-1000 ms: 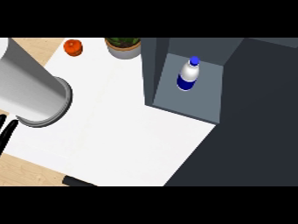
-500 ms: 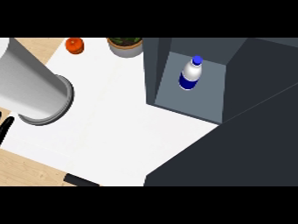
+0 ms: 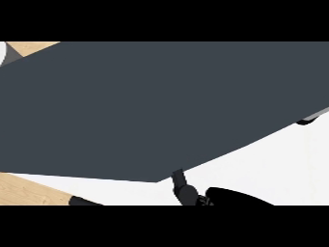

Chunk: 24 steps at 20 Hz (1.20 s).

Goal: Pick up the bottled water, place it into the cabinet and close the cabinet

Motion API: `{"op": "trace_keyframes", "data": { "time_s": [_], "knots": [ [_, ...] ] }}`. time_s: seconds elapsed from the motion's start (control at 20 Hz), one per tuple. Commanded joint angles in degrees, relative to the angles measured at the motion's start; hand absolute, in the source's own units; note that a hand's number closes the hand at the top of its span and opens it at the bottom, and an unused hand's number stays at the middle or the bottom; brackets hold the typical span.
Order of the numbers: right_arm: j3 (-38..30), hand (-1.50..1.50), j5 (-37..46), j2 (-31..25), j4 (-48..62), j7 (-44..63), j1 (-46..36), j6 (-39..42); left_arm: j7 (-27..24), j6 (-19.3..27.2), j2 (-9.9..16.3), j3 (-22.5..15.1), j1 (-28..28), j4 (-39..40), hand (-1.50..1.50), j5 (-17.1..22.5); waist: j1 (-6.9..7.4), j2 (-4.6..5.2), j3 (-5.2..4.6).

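A large dark grey panel (image 3: 159,106), most likely the cabinet door, fills nearly the whole head view and hides the bottled water and the cabinet's inside, so where the bottle lies cannot be told. Just below the panel's lower corner a black hand (image 3: 185,190) shows, one finger reaching up to the panel's edge; which hand it is, and how far open, I cannot tell. No label or writing is readable.
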Motion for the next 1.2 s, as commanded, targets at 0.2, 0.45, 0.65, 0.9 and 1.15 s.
{"op": "trace_keyframes", "data": {
  "time_s": [0.2, 0.45, 0.65, 0.9, 1.15],
  "knots": [
    [-3.51, 1.50, 3.48, 8.74, 15.22, 10.36, -18.46, -7.76, 0.08, -0.26, -0.45, 0.25, 0.12, 1.31, -1.50, 0.50, -1.54, -0.49, 0.31],
    [-5.65, 1.50, 4.36, 12.58, 28.30, 13.87, -31.39, -14.11, -0.58, -1.60, 0.01, 1.47, 0.76, 2.99, -1.50, 0.27, -1.89, -0.64, 0.62],
    [-8.76, 1.50, 2.30, 12.70, 40.26, 12.02, -40.98, -16.52, -0.48, -2.80, 0.05, 1.70, 1.88, 2.25, -1.50, 1.15, -2.14, -0.49, 0.93],
    [-13.86, 1.50, 7.15, 12.77, 51.84, 4.79, -49.94, -24.10, -1.97, -3.28, -0.68, 2.92, 1.93, 4.43, -1.50, 0.54, -3.60, -0.17, 0.93],
    [-15.06, 1.50, 7.37, 12.80, 59.56, 0.37, -53.71, -31.16, -1.71, -3.28, -0.67, 3.59, 3.01, 4.69, -1.50, 1.20, -4.80, -0.13, 1.01]
  ]
}}
